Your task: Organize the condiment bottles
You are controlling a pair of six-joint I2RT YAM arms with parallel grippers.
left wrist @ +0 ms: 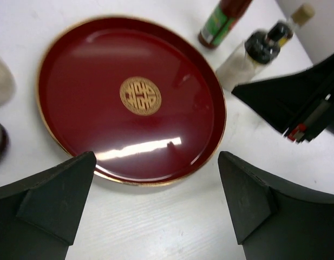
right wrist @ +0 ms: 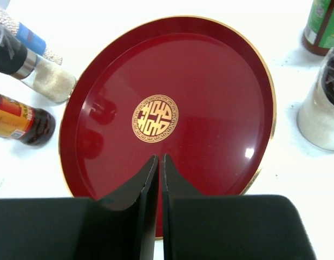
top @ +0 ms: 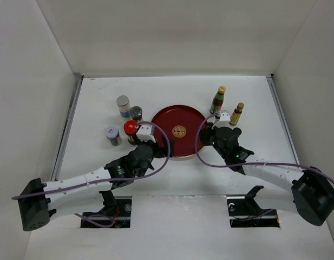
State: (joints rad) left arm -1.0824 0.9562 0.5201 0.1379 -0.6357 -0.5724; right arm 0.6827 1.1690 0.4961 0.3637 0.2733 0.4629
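The round dark-red tray (top: 177,131) has nothing on it. Left of it stand a white grey-capped shaker (top: 123,105), a black-lidded jar, a white-lidded jar and a red-lidded jar (top: 130,130). To the right stand an orange-capped sauce bottle (top: 218,99), a yellow-labelled bottle (top: 237,114) and a black-capped bottle (left wrist: 253,51). My left gripper (left wrist: 156,179) is open and empty at the tray's left front rim (left wrist: 156,181). My right gripper (right wrist: 158,160) is shut and empty over the tray's right rim (right wrist: 267,97).
White walls enclose the table on the left, back and right. The right arm (left wrist: 296,103) shows across the tray in the left wrist view. In the right wrist view a clear bottle (right wrist: 323,108) stands close beside the gripper's right.
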